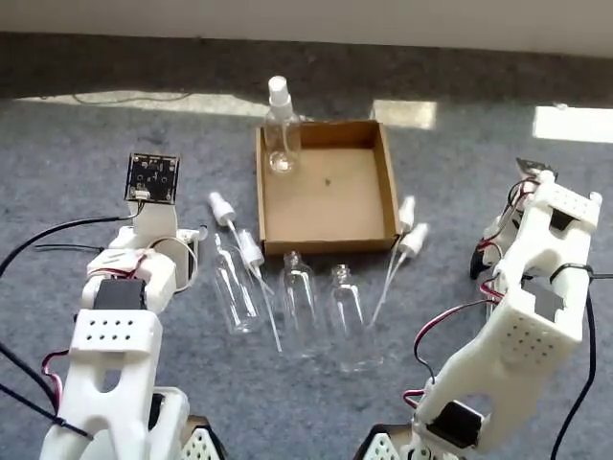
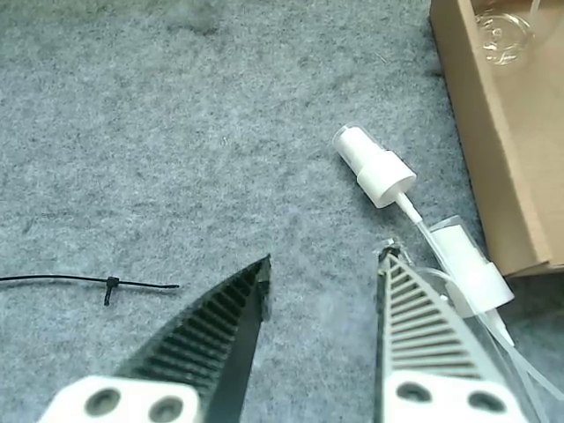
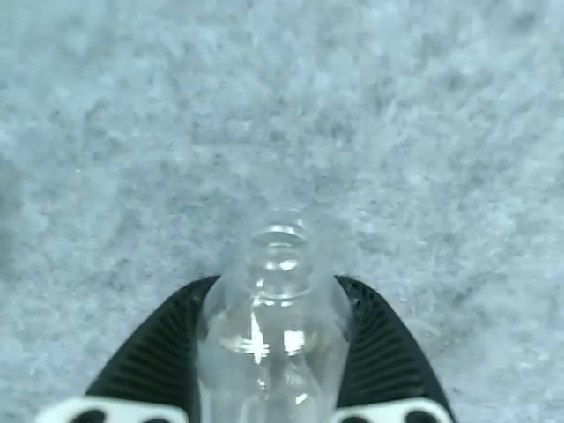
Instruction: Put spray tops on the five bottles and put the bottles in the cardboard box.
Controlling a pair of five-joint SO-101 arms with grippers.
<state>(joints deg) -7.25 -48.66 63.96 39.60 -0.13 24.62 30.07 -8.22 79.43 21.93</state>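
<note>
The cardboard box (image 1: 383,172) lies on the grey carpet, and one clear bottle with a white spray top (image 1: 281,125) stands in its far left corner. Three open bottles (image 1: 300,302) lie side by side in front of the box. Several loose spray tops lie around them, two by the box's left front corner (image 2: 374,167) and two by its right front corner (image 1: 410,230). My left gripper (image 2: 322,273) hangs open over the carpet just beside the left pair. My right gripper (image 3: 278,284) is shut on a fourth open bottle (image 3: 275,339), held over bare carpet to the right of the box.
A black zip tie (image 2: 106,284) lies on the carpet left of my left gripper. Cables trail from both arms (image 1: 517,335). A pale floor strip (image 1: 124,98) runs beyond the carpet behind the box.
</note>
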